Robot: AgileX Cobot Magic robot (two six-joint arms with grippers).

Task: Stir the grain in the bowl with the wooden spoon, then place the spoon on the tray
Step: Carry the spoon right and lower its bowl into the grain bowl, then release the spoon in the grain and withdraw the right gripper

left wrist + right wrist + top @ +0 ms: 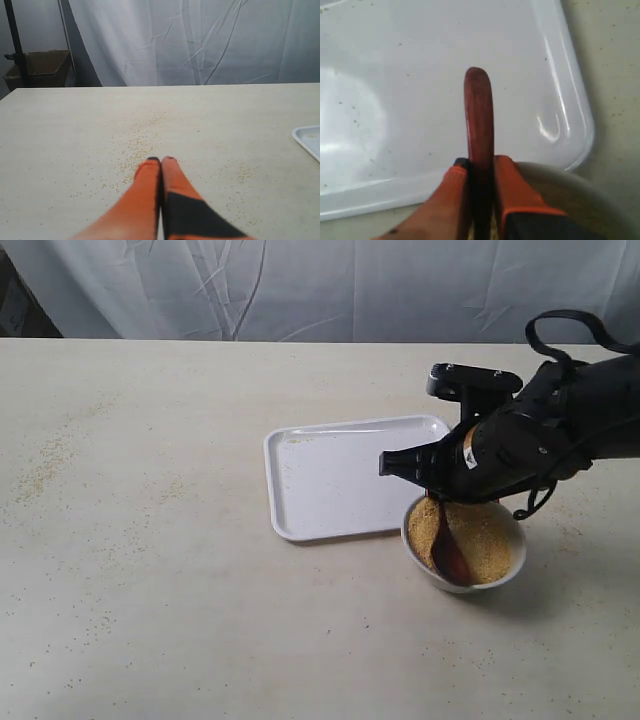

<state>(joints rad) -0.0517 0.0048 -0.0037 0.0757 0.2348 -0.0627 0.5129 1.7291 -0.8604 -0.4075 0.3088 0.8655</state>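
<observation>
A small white bowl (500, 580) holds a mound of yellow-orange grain (486, 536) just right of the white tray (330, 480). The dark wooden spoon (449, 548) stands in the grain, its oval end in plain view at the front of the bowl. My right gripper (436, 490) is shut on the spoon's handle above the bowl's far left rim. In the right wrist view the handle (478, 115) sticks out between the orange fingers (512, 185) over the tray (395, 90), with the bowl rim (580, 182) below. My left gripper (161, 160) is shut and empty above bare table.
Loose grains (142, 142) are scattered on the beige table (150, 570), mostly at the left. A white curtain (300, 285) hangs behind the table. A cardboard box (42, 67) sits beyond the table's far left corner in the left wrist view.
</observation>
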